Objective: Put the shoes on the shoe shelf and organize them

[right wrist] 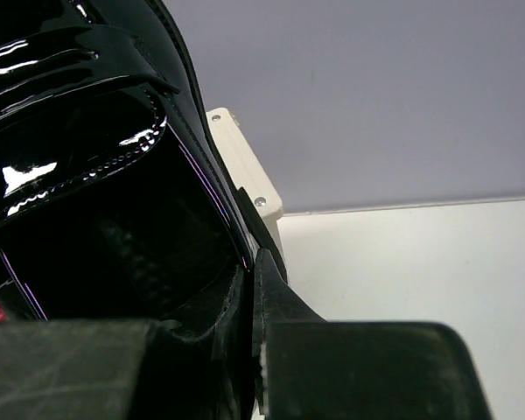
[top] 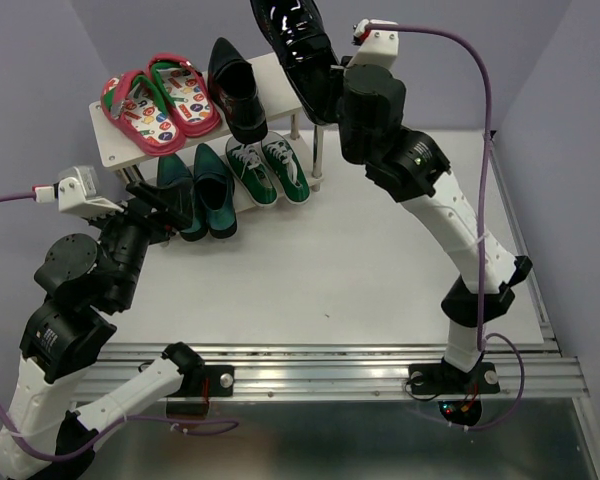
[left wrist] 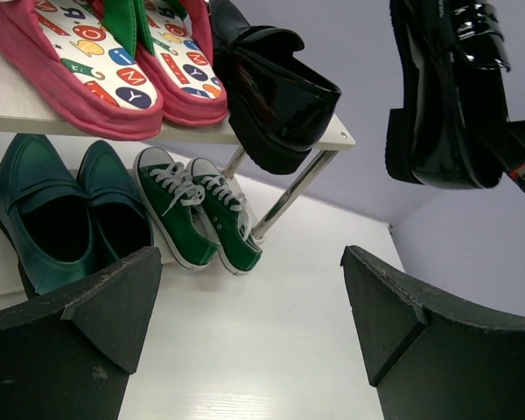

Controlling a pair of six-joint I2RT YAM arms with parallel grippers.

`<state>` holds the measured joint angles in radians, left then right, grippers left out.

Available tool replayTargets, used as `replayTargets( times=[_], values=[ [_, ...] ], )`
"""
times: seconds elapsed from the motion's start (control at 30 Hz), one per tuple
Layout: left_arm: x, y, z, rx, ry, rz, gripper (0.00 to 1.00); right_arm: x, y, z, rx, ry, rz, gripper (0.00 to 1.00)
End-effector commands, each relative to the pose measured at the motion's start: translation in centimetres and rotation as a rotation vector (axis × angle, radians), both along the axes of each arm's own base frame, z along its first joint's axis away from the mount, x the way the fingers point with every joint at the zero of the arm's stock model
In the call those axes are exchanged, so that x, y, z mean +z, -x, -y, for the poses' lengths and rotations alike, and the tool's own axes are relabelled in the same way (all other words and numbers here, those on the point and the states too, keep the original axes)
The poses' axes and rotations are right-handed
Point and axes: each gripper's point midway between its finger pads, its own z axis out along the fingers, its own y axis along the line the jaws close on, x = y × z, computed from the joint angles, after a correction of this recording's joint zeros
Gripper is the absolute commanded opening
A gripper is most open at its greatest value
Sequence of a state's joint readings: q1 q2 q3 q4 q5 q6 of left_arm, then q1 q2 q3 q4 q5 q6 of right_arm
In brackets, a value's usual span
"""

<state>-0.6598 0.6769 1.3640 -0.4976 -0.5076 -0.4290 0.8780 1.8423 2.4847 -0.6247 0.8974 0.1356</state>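
**Second black shoe held in the air by the shelf's right end**

Far left on my screens, the left gripper [left wrist: 254,350] hovers high over the table [top: 310,280], facing the shoe shelf [top: 113,148]. Its jaws are spread wide with nothing between them.

On the shelf's top board the red flip-flops [top: 160,100] lie side by side and fill the left part. Below them on the lower board the teal dress shoes [top: 202,190] stand as a pair. Just to their right are the green sneakers [top: 268,168], laces up and heels pointing toward the arms.

Back on the top board, the shelved black shoe [top: 238,90] sits just right of the flip-flops. Its near end hangs over the front edge.

Further right, the lifted black shoe [top: 298,50] is off every surface. I see it tilted in the air above and beside the shelf's right end. The right gripper [right wrist: 248,284] carries it, jaws clamped on the rim of the shoe's opening with one finger inside and the other outside. The shelf's pale corner shows just beyond the shoe in the right wrist view
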Motion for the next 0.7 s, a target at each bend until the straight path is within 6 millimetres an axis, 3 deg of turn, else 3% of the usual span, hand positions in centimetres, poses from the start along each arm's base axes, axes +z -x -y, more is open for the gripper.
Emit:
replayTargets(
  times=[0.0,0.33,0.67],
  values=[
    [1.1,0.6,-0.6,0.009,0.025,0.02,0.95,5.9,-1.2,0.9,0.017,-0.237,0.188,0.01],
    [1.0,1.3,-1.5,0.027,0.029,0.02,0.95,3.4,-5.3,-0.8,0.015,-0.346,0.176,0.01],
    [0.9,1.3,-1.6,0.03,0.031,0.016,0.95,0.2,-7.3,-2.8,0.027,-0.395,0.124,0.01]
  ],
)
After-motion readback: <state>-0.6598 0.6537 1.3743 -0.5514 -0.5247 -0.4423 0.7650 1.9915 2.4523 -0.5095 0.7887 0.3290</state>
